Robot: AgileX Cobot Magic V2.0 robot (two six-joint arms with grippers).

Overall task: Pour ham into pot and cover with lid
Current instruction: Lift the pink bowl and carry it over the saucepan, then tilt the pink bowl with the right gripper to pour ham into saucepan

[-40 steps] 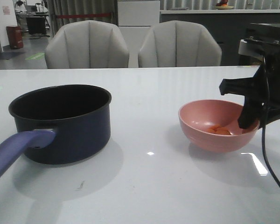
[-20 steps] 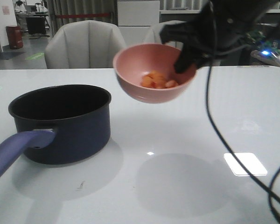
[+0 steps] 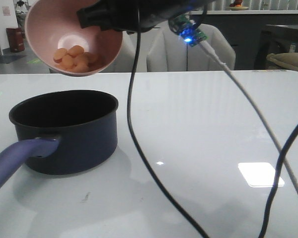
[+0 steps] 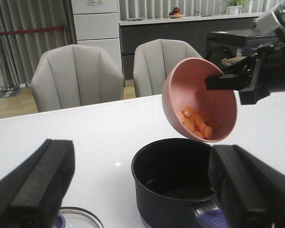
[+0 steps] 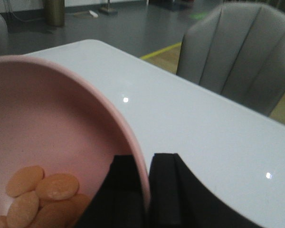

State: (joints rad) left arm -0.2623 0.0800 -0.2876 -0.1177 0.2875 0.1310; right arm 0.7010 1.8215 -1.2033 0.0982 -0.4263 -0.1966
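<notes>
Overhead, tilted bowl (ham inside)

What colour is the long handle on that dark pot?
Purple-blue; the pot's handle shows best in the front view.

The tilted pink round bowl, clamped in the right pincer, hangs over the dark navy saucepan, blocking its mouth from above. Black cables cross the white bench beside the saucepan.

R arm raised high, fingers pinched; L fingers spread.
</notes>
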